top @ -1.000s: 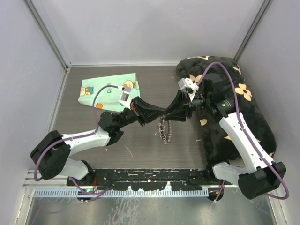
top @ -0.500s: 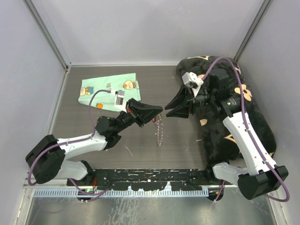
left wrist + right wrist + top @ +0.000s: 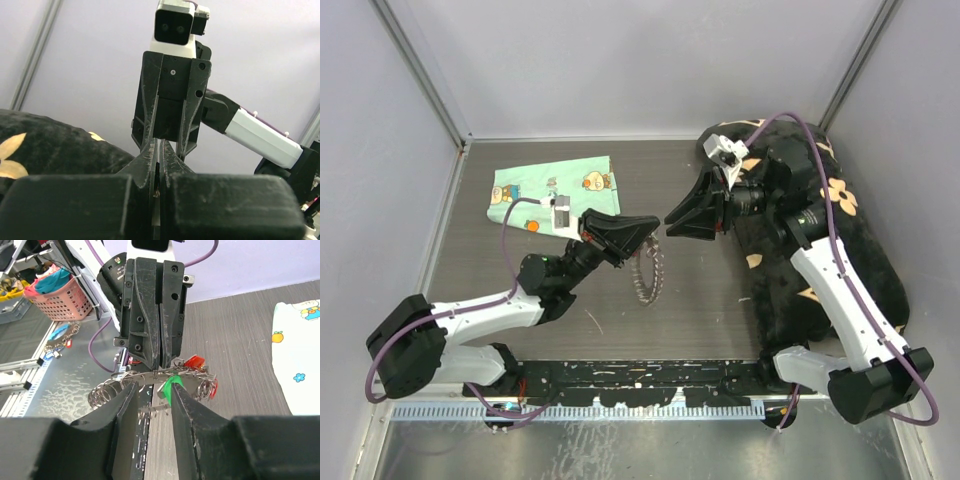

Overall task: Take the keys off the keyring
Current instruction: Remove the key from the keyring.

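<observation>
Keyring (image 3: 645, 277) pinched by left claw (image 3: 656, 224); long axis points nearward.

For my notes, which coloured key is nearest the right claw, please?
The green-headed key, just inside the right claw; the red-headed keys hang farther aside.

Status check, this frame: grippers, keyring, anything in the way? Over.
Left gripper shut on keyring, ring hanging below. Right gripper open, tips at the green key. Red key also on ring. Nothing blocking between grippers.

Grey wood-grain table (image 3: 720, 310), pale walls (image 3: 620, 60)
</observation>
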Available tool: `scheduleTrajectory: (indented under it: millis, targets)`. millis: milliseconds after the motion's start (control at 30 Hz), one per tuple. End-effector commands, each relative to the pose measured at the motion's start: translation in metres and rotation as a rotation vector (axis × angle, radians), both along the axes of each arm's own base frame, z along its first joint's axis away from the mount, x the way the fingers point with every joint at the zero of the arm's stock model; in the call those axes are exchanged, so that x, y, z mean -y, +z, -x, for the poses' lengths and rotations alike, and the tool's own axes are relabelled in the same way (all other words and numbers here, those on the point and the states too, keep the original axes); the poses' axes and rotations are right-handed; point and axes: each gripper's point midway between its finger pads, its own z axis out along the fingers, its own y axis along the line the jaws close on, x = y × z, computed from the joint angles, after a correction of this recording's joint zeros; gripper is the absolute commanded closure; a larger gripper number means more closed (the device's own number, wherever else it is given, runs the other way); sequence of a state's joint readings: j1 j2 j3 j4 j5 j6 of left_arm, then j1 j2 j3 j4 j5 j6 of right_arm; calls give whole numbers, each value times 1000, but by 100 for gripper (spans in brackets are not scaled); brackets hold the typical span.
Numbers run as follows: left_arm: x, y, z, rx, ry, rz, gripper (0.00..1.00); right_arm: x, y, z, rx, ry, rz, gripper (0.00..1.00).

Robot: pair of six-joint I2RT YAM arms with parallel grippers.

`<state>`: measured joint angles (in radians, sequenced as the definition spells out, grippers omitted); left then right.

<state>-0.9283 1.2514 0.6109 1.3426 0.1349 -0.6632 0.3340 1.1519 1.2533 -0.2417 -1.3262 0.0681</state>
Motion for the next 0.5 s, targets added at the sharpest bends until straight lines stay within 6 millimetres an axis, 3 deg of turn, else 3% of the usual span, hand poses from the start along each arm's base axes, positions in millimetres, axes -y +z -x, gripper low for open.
scheduleTrajectory:
  millis: [0,467]
  targets:
    - [-22,43,9,74,44,135,100,-4,13,0,-59,4,-43,63]
    - [-19,50,3,45,56,163,100,-14,8,6,-126,42,-71,66]
